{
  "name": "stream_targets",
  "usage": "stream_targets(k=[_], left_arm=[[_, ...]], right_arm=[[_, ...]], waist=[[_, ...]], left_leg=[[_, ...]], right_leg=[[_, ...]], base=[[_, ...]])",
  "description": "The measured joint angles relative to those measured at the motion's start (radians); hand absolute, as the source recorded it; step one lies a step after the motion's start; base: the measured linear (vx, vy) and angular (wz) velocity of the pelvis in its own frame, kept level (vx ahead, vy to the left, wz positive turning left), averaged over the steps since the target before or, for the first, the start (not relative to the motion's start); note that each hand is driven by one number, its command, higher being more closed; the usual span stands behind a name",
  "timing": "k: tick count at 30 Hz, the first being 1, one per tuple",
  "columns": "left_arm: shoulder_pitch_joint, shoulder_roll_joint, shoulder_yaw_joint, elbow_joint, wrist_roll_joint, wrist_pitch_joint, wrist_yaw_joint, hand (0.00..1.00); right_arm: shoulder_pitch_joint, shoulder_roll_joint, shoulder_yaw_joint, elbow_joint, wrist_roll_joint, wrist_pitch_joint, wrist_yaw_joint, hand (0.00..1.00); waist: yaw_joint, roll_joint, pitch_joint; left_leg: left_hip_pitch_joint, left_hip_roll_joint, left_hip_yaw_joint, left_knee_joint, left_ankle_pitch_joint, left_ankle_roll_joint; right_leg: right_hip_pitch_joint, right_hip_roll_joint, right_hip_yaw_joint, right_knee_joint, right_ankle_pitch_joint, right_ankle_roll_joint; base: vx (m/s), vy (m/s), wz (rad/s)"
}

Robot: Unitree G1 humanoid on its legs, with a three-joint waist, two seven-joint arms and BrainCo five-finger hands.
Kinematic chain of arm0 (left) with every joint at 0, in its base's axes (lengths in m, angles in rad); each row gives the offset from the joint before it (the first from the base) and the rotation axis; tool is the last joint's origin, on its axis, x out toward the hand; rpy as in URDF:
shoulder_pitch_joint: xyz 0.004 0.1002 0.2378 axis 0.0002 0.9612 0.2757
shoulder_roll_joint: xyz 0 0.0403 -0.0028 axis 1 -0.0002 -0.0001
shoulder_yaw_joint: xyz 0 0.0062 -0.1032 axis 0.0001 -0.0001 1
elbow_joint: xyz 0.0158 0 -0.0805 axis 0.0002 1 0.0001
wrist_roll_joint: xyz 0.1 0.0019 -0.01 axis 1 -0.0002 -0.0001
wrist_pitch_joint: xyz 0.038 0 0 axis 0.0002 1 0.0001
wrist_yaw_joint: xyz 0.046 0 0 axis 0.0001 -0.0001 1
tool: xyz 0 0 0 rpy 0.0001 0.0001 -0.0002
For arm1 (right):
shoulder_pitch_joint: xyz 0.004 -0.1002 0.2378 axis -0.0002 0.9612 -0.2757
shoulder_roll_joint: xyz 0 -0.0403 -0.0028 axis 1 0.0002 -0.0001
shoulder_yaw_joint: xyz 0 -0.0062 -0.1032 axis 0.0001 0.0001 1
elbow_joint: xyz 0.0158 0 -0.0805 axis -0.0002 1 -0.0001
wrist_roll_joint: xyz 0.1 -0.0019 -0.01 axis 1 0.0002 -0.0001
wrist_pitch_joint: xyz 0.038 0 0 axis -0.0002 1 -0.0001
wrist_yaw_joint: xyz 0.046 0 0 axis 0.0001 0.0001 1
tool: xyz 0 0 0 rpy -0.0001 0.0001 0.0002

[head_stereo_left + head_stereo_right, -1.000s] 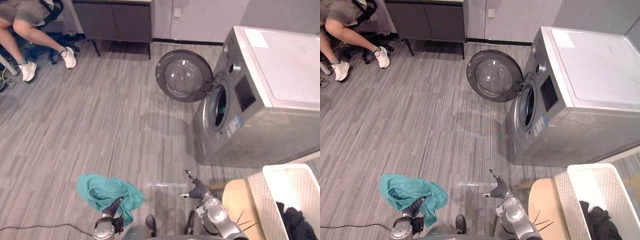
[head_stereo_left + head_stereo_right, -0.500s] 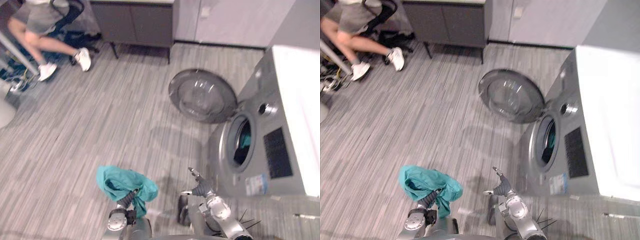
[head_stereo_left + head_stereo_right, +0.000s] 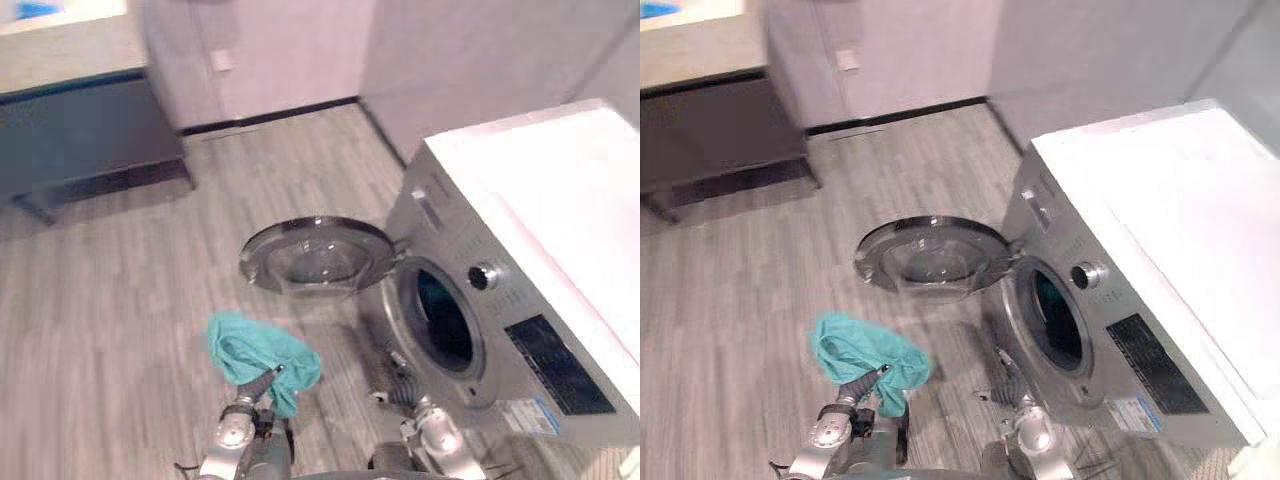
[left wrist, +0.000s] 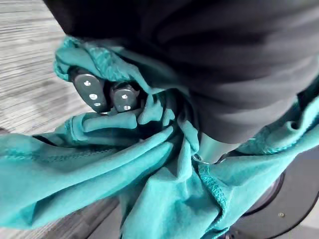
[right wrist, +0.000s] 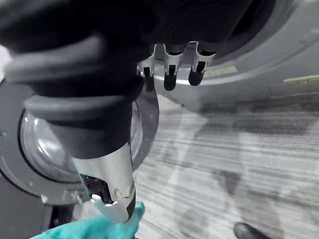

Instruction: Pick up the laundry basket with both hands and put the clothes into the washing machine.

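A teal cloth [image 3: 258, 350] hangs bunched from my left hand [image 3: 259, 384], low in the eye views and left of the washer. In the left wrist view the fingers [image 4: 106, 93] are curled into its folds [image 4: 149, 169]. The silver washing machine [image 3: 520, 300] stands to the right with its round door [image 3: 315, 255] swung open to the left. Its dark drum opening [image 3: 440, 322] faces me. My right hand [image 3: 400, 383] hovers just in front of and below that opening, fingers [image 5: 170, 74] straight and holding nothing.
A dark low cabinet [image 3: 90, 130] stands against the back wall at the left. White wall panels [image 3: 300, 50] run behind the washer. Grey plank floor [image 3: 110, 300] stretches open to the left of the door.
The whole view has swung toward the washer, so the seated person and the white basket have left it. My left hand still holds the teal cloth and my right hand stays open.
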Motion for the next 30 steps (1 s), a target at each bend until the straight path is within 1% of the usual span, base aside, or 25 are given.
stream_targets(k=[1,2,3,4,5,6,7,8,9,10,11,12,13,14,15,16,17,18,19,20,21,23,26,28,30], left_arm=[[0.0,0.003,0.0,-0.011,0.0,0.0,0.0,1.0],[-0.003,0.008,0.002,-0.039,0.0,-0.001,0.0,1.0],[-0.006,0.008,0.004,-0.049,0.0,-0.001,0.001,1.0],[-0.004,0.009,0.008,-0.064,0.0,-0.002,0.0,1.0],[-0.009,0.01,0.011,-0.064,0.0,-0.001,0.0,1.0],[-0.016,0.011,0.014,-0.059,0.0,-0.001,-0.002,1.0],[-0.026,0.006,0.017,-0.047,0.0,0.002,-0.005,1.0],[-0.029,0.005,0.023,-0.036,0.001,0.002,-0.014,1.0],[-0.024,0.006,0.025,-0.033,0.002,0.002,-0.022,1.0],[-0.022,0.003,0.024,-0.023,0.006,0.002,-0.027,1.0],[-0.023,-0.005,0.023,-0.019,0.012,0.002,-0.031,1.0],[-0.025,-0.012,0.023,-0.019,0.013,0.002,-0.036,1.0],[-0.023,-0.017,0.021,-0.019,0.014,0.002,-0.039,1.0],[-0.017,-0.031,0.015,-0.017,0.014,0.002,-0.041,1.0],[-0.012,-0.04,0.0,-0.017,0.013,0.002,-0.04,1.0],[-0.01,-0.045,-0.007,-0.017,0.013,0.002,-0.041,1.0],[-0.01,-0.05,-0.015,-0.017,0.013,0.002,-0.04,1.0],[-0.015,-0.054,-0.023,-0.017,0.012,0.002,-0.04,1.0],[-0.02,-0.055,-0.026,-0.017,0.011,0.002,-0.039,1.0],[-0.025,-0.058,-0.032,-0.017,0.008,0.001,-0.037,1.0],[-0.042,-0.062,-0.043,-0.011,-0.001,0.0,-0.03,1.0],[-0.073,-0.047,-0.046,-0.006,-0.002,0.0,-0.022,1.0],[-0.096,-0.015,-0.039,-0.006,-0.003,0.001,-0.016,1.0],[-0.111,0.008,-0.037,-0.006,-0.003,0.002,-0.015,1.0],[-0.142,0.01,-0.037,-0.006,-0.006,0.003,-0.012,1.0]], right_arm=[[-0.002,0.0,0.008,0.0,-0.001,-0.002,0.0,0.0],[-0.01,0.001,0.019,0.001,-0.002,-0.005,0.002,0.0],[-0.019,0.002,0.022,0.003,-0.003,-0.006,0.003,0.0],[-0.044,0.002,0.028,0.018,-0.006,-0.008,0.006,0.0],[-0.066,0.002,0.029,0.035,-0.01,-0.007,0.007,0.0],[-0.072,0.002,0.028,0.04,-0.012,-0.007,0.007,0.0],[-0.074,-0.002,0.021,0.039,-0.017,-0.007,0.005,0.0],[-0.067,-0.008,0.012,0.039,-0.022,-0.006,0.004,0.0],[-0.053,-0.011,0.012,0.039,-0.022,-0.006,-0.001,0.0],[-0.033,-0.016,0.008,0.039,-0.022,-0.005,-0.003,0.0],[-0.01,-0.028,0.008,0.04,-0.02,-0.005,-0.004,0.0],[0.009,-0.038,0.009,0.046,-0.019,-0.005,-0.007,0.0],[0.017,-0.046,0.009,0.056,-0.018,-0.005,-0.007,0.0],[0.019,-0.06,0.011,0.078,-0.016,0.0,-0.007,0.0],[0.009,-0.071,0.002,0.094,-0.004,0.01,-0.012,0.0],[0.0,-0.072,-0.018,0.106,0.001,0.014,-0.014,0.0],[-0.002,-0.072,-0.038,0.12,0.003,0.014,-0.018,0.0],[-0.014,-0.069,-0.062,0.134,0.005,0.014,-0.026,0.0],[-0.018,-0.068,-0.074,0.146,0.006,0.014,-0.03,0.0],[-0.021,-0.074,-0.086,0.154,0.008,0.014,-0.035,0.0],[-0.038,-0.084,-0.11,0.181,0.014,0.016,-0.048,0.0],[-0.036,-0.077,-0.122,0.19,0.02,0.017,-0.051,0.0],[-0.082,-0.077,-0.123,0.26,0.037,0.034,-0.052,0.0],[-0.107,-0.081,-0.147,0.28,0.06,0.037,-0.054,0.0],[-0.13,-0.088,-0.163,0.283,0.083,0.038,-0.057,0.0]], waist=[[0.0,0.014,0.007],[-0.004,0.011,0.003],[-0.003,0.011,0.003],[0.001,0.025,0.002],[0.0,0.021,-0.001],[0.0,0.023,0.001],[-0.01,0.01,-0.008],[-0.023,0.028,-0.004],[-0.029,0.036,0.0],[-0.03,0.045,0.0],[-0.031,0.058,0.0],[-0.029,0.063,0.001],[-0.028,0.07,0.001],[-0.025,0.082,0.011],[-0.02,0.088,0.013],[-0.021,0.092,0.017],[-0.021,0.093,0.02],[-0.021,0.096,0.022],[-0.023,0.101,0.023],[-0.024,0.115,0.019],[-0.021,0.124,0.03],[-0.026,0.103,0.039],[-0.027,0.091,0.08],[-0.028,0.095,0.108],[-0.031,0.093,0.145]], left_leg=[[0.025,0.0,0.027,-0.015,-0.004,0.007],[0.064,0.008,0.091,-0.04,-0.012,0.017],[0.08,0.014,0.121,-0.048,-0.016,0.022],[0.103,0.025,0.194,-0.064,-0.029,0.023],[0.119,0.031,0.246,-0.064,-0.041,0.022],[0.124,0.031,0.272,-0.06,-0.041,0.022],[0.128,0.032,0.305,-0.041,-0.045,0.021],[0.137,0.051,0.333,-0.013,-0.052,0.013],[0.15,0.067,0.352,0.017,-0.063,-0.004],[0.157,0.094,0.367,0.07,-0.084,-0.01],[0.137,0.149,0.368,0.202,-0.112,-0.008],[0.104,0.194,0.349,0.321,-0.114,-0.005],[0.078,0.215,0.318,0.407,-0.106,0.005],[0.01,0.237,0.213,0.552,-0.101,0.007],[-0.025,0.209,0.111,0.566,-0.146,-0.012],[-0.039,0.18,0.044,0.527,-0.166,-0.034],[-0.041,0.149,-0.02,0.45,-0.172,-0.043],[-0.042,0.118,-0.09,0.343,-0.17,-0.047],[-0.042,0.104,-0.128,0.276,-0.163,-0.058],[-0.04,0.093,-0.168,0.172,-0.118,-0.093],[-0.032,0.092,-0.159,0.111,-0.059,-0.083],[-0.035,0.061,-0.107,0.114,-0.062,-0.076],[-0.055,0.063,-0.004,0.19,-0.099,-0.035],[-0.078,0.082,0.034,0.245,-0.14,-0.023],[-0.109,0.093,0.053,0.305,-0.176,-0.014]], right_leg=[[-0.001,-0.018,-0.077,0.003,-0.005,-0.009],[-0.003,-0.025,-0.206,-0.005,-0.01,-0.017],[-0.006,-0.019,-0.263,-0.012,-0.009,-0.018],[-0.023,-0.007,-0.373,-0.032,-0.008,-0.038],[-0.027,-0.003,-0.451,-0.06,0.011,-0.076],[-0.027,0.0,-0.481,-0.098,0.028,-0.099],[-0.024,0.022,-0.47,-0.175,0.073,-0.111],[-0.006,0.046,-0.441,-0.207,0.104,-0.113],[0.016,0.065,-0.415,-0.232,0.108,-0.116],[0.04,0.087,-0.39,-0.259,0.108,-0.115],[0.069,0.118,-0.363,-0.29,0.109,-0.114],[0.088,0.138,-0.342,-0.308,0.109,-0.114],[0.099,0.152,-0.327,-0.318,0.109,-0.114],[0.121,0.167,-0.28,-0.327,0.108,-0.118],[0.12,0.166,-0.228,-0.321,0.11,-0.118],[0.12,0.161,-0.194,-0.318,0.113,-0.115],[0.12,0.155,-0.155,-0.317,0.117,-0.107],[0.118,0.147,-0.113,-0.317,0.123,-0.097],[0.116,0.143,-0.092,-0.316,0.127,-0.091],[0.105,0.146,-0.065,-0.317,0.132,-0.072],[0.083,0.147,-0.002,-0.31,0.124,-0.029],[0.031,0.105,0.044,-0.272,0.124,-0.011],[-0.066,0.081,0.115,-0.154,0.114,0.01],[-0.128,0.067,0.092,-0.084,0.114,0.01],[-0.183,0.064,0.088,-0.021,0.108,0.015]], base=[[0.21,0.307,-1.52],[0.12,0.16,-1.13],[0.14,0.162,-1.59],[0.13,0.12,-1.62],[0.15,0.117,-1.65],[0.12,0.059,-1.36],[0.13,-0.004,-1.18],[0.15,-0.06,-1.13],[0.19,-0.093,-0.99],[0.15,-0.086,-0.92],[0.15,-0.086,-0.84],[0.11,-0.054,-0.68],[0.13,-0.029,-0.78],[0.14,0.053,-1.11],[0.18,0.119,-1.33],[0.15,0.146,-1.3],[0.18,0.224,-1.19],[0.13,0.22,-1.04],[0.13,0.243,-0.98],[0.14,0.286,-1.09],[0.13,0.278,-1.02],[0.07,0.275,-0.79],[-0.04,0.185,-0.8],[-0.11,0.109,-0.78],[-0.16,0.064,-0.52]])
